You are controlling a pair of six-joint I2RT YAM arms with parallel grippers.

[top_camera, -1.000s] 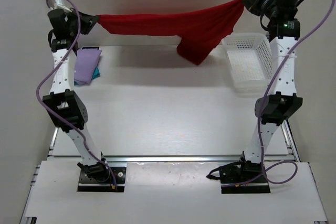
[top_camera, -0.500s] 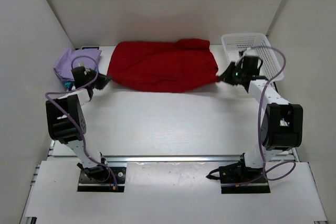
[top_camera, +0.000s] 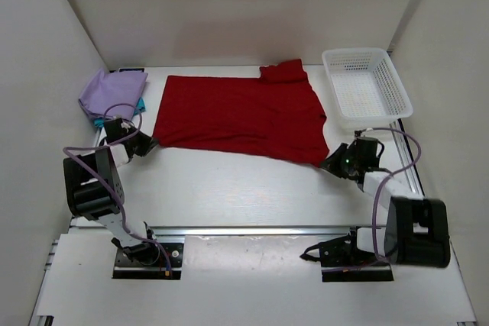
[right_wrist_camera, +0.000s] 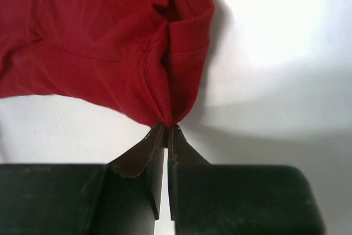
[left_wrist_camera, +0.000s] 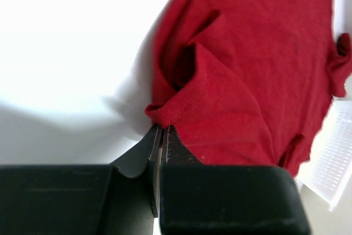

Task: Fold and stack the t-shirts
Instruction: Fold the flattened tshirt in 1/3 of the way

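Now the red t-shirt (top_camera: pixel 237 116) lies flat, your left gripper (left_wrist_camera: pixel 161 127) and right gripper (right_wrist_camera: pixel 166 126) clenched on its near corners. Next, draw both evenly toward the near edge, then let go.

You have a white table (top_camera: pixel 229 188) closed in by plain pale walls (top_camera: pixel 229 13) at the back and both sides, under soft even light.
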